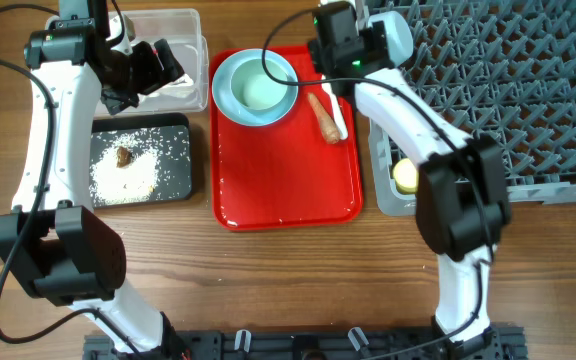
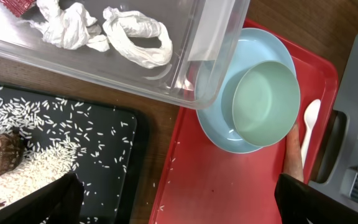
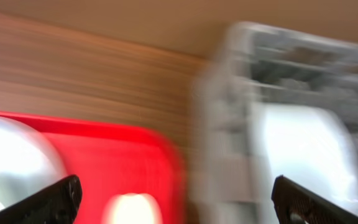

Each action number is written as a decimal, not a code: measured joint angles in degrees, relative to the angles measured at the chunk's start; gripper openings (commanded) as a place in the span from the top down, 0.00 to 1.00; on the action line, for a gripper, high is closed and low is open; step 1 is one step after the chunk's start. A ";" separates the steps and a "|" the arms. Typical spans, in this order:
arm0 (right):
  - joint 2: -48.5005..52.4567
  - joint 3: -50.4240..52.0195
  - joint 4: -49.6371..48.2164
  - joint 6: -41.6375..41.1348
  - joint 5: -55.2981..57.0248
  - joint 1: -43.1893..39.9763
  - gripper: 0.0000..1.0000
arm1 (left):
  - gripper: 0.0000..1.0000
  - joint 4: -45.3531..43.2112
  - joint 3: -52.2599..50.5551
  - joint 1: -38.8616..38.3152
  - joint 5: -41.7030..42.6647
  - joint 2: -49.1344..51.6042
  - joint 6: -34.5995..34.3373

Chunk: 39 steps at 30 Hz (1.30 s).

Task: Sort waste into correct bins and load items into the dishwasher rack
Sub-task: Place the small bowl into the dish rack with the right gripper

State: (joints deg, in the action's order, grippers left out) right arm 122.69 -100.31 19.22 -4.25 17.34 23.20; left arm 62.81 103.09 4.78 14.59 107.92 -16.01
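Note:
A light blue plate [image 1: 230,100] with a pale green bowl [image 1: 262,90] in it sits at the back of the red tray [image 1: 288,170]; both show in the left wrist view, plate [image 2: 219,124] and bowl [image 2: 266,102]. The carrot-like stick [image 1: 323,118] and white spoon [image 1: 338,112] lie right of them. The clear tub [image 2: 185,78] holds crumpled tissue [image 2: 135,40] and a red wrapper [image 2: 17,5]. The black tray [image 1: 173,170] holds rice [image 1: 128,175] and the brown lump [image 1: 123,156]. A yellow cup [image 1: 406,176] sits in the grey rack [image 1: 528,90]. My left gripper [image 2: 179,202] is open and empty over the tray's edge. My right gripper [image 3: 178,199] is open, above the spoon; its view is blurred.
Loose rice grains lie on the wood between the black tray and the red tray [image 2: 166,180]. A pale blue bowl [image 1: 398,35] stands in the rack's back left corner beside my right wrist. The rack's left rim [image 1: 388,190] borders the red tray.

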 measured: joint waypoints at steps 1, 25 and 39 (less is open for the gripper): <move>-1.46 -0.02 0.02 -3.43 -6.75 -0.04 0.00 | 0.00 0.00 0.00 0.00 0.02 0.00 0.00; 7.76 -0.68 6.40 -34.60 -16.83 7.13 0.96 | 0.00 0.00 0.00 0.00 0.00 0.00 0.00; -10.71 -0.61 11.72 -17.44 -17.90 -1.11 0.96 | 0.00 0.00 0.00 0.00 0.00 0.00 0.00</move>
State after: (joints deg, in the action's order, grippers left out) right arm 111.98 -100.92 30.94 -21.69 -0.56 22.09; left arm 62.81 103.09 4.78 14.59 107.92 -16.01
